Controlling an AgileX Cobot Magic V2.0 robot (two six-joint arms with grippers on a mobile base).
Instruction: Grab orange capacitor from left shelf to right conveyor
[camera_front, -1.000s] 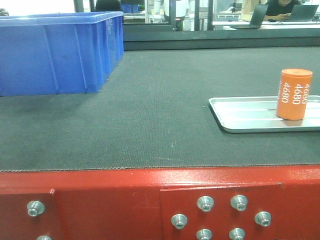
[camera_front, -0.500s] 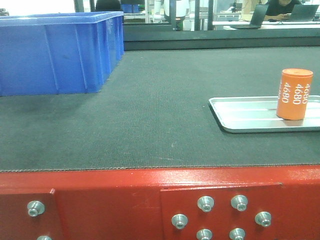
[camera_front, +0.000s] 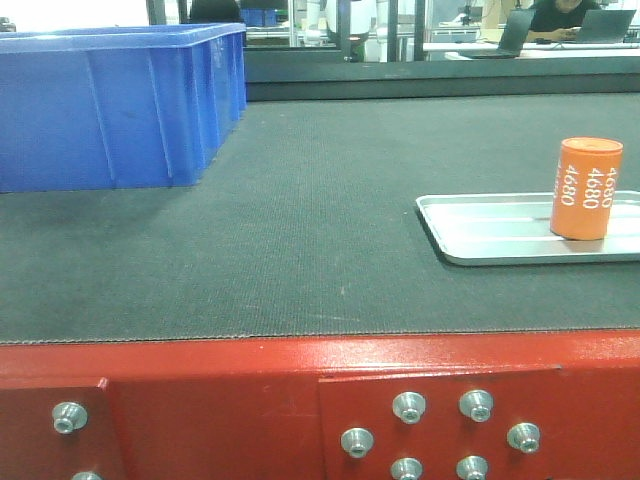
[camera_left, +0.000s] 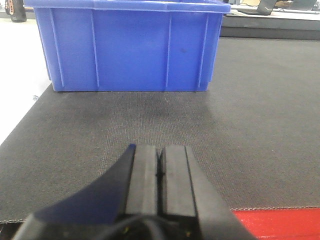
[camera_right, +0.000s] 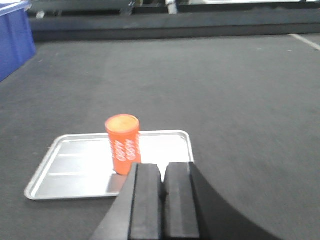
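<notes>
The orange capacitor (camera_right: 123, 144) stands upright on a silver tray (camera_right: 70, 170) on the conveyor belt (camera_front: 300, 230); both the right gripper (camera_right: 162, 192) and left gripper (camera_left: 160, 172) are closed, empty. A nudge (or belt jolt) could topple it.

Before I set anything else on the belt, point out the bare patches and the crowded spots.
Widest bare stretch: the conveyor belt between the blue bin and the silver tray, running to the red frame. More bare belt lies right of the tray. Crowded: the tray, where the orange capacitor stands upright, and the bin's corner.
</notes>
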